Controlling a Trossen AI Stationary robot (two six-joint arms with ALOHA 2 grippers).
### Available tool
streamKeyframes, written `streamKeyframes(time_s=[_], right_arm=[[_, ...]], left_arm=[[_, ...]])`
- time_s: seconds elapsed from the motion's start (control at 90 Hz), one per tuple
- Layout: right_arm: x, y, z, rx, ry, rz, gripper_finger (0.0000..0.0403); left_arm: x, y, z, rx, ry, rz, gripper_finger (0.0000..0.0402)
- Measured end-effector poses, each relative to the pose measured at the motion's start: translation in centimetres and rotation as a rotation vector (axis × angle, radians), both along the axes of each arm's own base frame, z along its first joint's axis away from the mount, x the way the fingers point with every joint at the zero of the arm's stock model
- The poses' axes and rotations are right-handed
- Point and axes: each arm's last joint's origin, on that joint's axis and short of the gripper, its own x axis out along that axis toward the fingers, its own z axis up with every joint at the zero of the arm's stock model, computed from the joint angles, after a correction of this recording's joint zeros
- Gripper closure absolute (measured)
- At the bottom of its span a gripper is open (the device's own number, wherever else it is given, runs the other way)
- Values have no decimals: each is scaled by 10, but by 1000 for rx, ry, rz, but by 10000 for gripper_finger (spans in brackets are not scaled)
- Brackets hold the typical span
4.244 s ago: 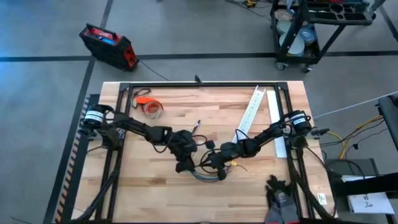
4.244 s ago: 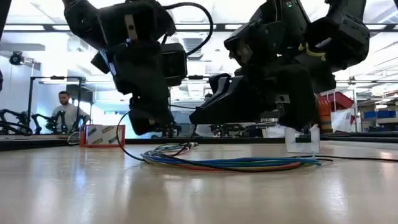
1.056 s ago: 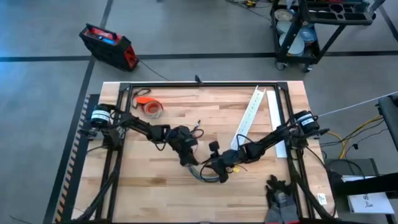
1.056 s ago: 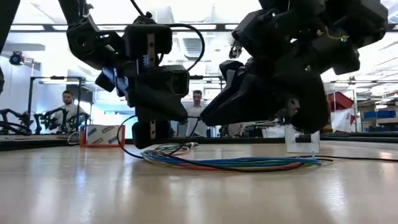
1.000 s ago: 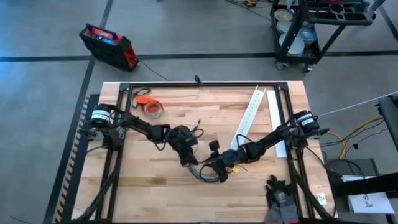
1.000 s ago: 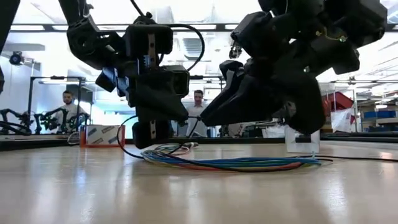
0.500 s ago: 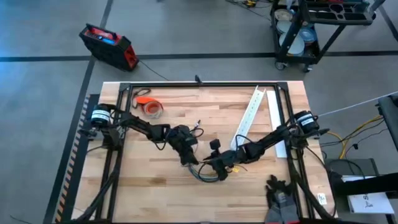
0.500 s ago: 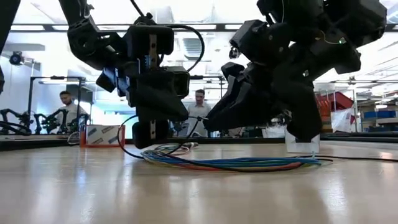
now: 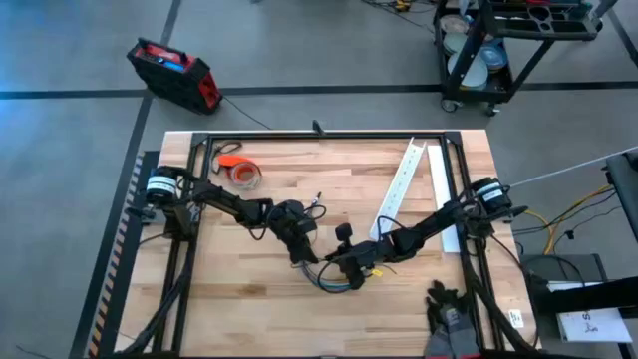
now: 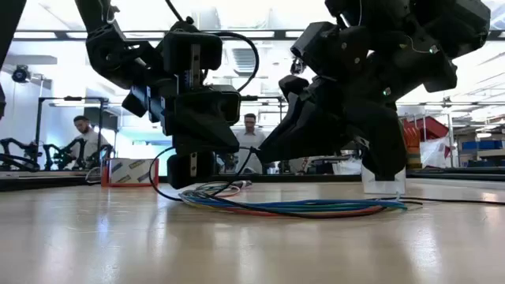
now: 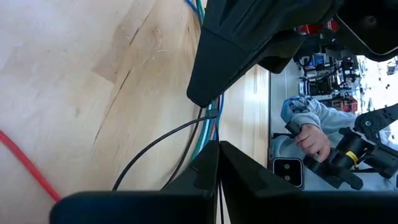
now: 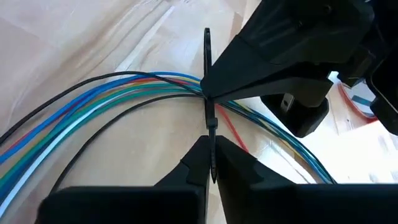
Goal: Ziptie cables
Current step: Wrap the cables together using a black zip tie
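Observation:
The cables (image 9: pixel 335 283), a loose bundle of blue, green, red and dark wires, lie flat on the wooden table near its front middle; the low view shows the bundle (image 10: pixel 300 207) too. The ziptie (image 12: pixel 207 56), a thin dark strip, crosses the bundle (image 12: pixel 112 93) upright. My left gripper (image 9: pixel 302 257) and my right gripper (image 9: pixel 349 271) meet over the bundle, each shut on the ziptie. In the right wrist view my left gripper (image 12: pixel 206 92) reaches in from the far side. My left gripper pinches the ziptie between its two fingertips (image 12: pixel 214 81), right where the strip crosses the bundle (image 12: pixel 208 99). Its own wrist view shows only a thin dark line between the shut fingers (image 11: pixel 219 180). My right gripper pinches the ziptie's near stretch (image 12: pixel 211 134) between its two fingertips, just short of the bundle. The fingers lie along the strip. The strip runs on past them over the wires, which stay on the table.
A long white slotted channel (image 9: pixel 399 184) lies slanted at the back right, an orange tape roll (image 9: pixel 244 175) at the back left. Dark gloves (image 9: pixel 449 304) sit at the front right edge. A black frame (image 9: pixel 319 137) borders the table. People (image 10: pixel 251 130) stand beyond it.
My right gripper has turned a little at the wrist and drawn slightly toward the table's right, still shut on the ziptie. My left gripper has moved and turned too; the cables have stayed where they were.

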Motion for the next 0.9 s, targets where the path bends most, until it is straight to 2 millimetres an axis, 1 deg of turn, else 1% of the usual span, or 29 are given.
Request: streamKeyframes(time_s=[0.178,0.278,0.378,0.511,0.622,0.7,0.789,0.9], right_arm=[[0,0,0,18,0,-12,402],[0,1,0,31,3,-15,402],[-2,2,4,57,12,11,402],[-6,4,9,97,54,36,402],[-10,4,19,147,85,70,403],[-14,4,25,174,114,87,403],[-18,4,33,193,136,108,403],[-22,5,45,255,140,155,403]], left_arm=[[1,0,1,10,-20,-4,400],[2,-1,3,18,-34,-16,388],[5,-6,9,16,-66,-50,362],[7,-11,11,12,-77,-70,317],[6,-16,17,12,-89,-84,284],[5,-22,26,18,-124,-96,271],[2,-34,40,63,-189,-78,268],[-3,-56,55,237,-311,5,276]])
